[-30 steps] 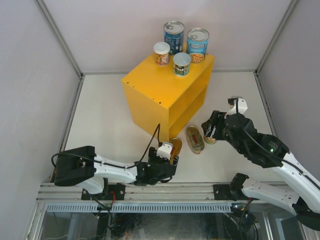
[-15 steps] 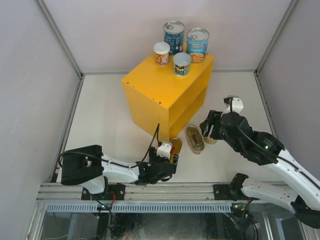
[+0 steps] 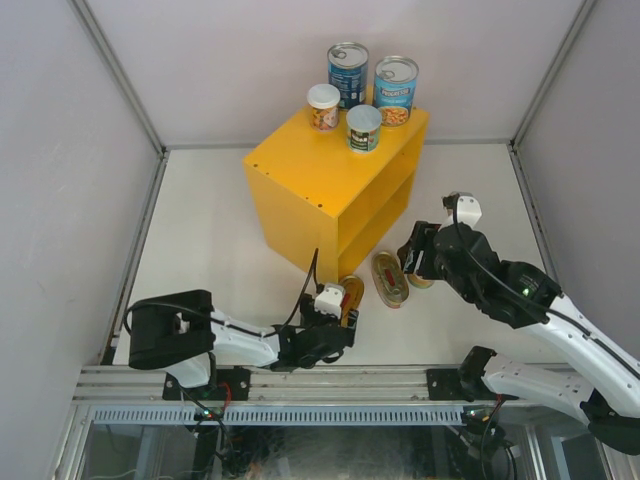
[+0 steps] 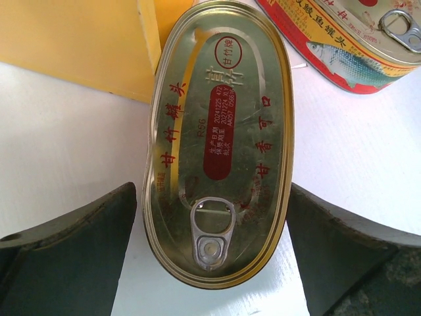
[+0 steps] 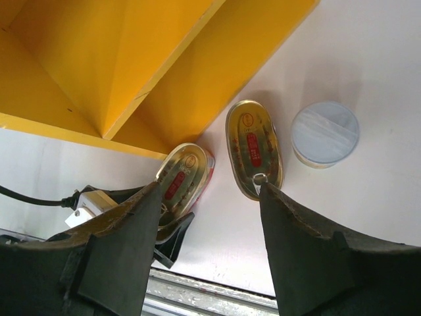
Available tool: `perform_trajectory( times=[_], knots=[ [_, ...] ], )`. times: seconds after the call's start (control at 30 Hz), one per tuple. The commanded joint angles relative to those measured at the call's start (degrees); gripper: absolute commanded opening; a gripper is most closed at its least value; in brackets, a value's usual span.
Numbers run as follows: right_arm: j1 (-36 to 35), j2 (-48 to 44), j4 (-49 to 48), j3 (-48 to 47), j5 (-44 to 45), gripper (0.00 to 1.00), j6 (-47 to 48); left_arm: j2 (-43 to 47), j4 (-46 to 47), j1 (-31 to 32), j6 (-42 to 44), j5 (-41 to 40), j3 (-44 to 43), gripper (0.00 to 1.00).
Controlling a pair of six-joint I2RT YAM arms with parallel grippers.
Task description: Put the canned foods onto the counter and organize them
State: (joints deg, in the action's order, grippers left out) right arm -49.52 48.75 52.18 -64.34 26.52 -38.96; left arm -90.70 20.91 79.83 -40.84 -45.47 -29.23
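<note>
Plain pale walls [image 3: 60, 150] enclose three sides, joined by grey metal struts [image 3: 122, 85]. White tabletop [image 3: 200, 240], evenly lit. Aluminium rail [image 3: 380, 385] along near edge.

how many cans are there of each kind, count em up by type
tall blue can: 2
small short can: 3
flat oval tin: 2
total: 7

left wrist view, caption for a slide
The left gripper is open around a gold-lidded oval tin beside the yellow counter.
</note>
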Motion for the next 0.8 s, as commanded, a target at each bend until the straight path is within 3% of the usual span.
perform_trajectory(
  times=[0.0,0.77],
  knots=[
    [-0.4,-0.37,-0.6,0.28,0.49,0.61,-1.56,-1.38,4.31,-0.29,1.38,-2.24,0.53,0.96],
    [-0.4,-0.07,-1.12,0.79,0.02,0.61,-1.45,-3.91,6.77,-0.96,4.88,-3.54,-1.71,0.95]
  ],
)
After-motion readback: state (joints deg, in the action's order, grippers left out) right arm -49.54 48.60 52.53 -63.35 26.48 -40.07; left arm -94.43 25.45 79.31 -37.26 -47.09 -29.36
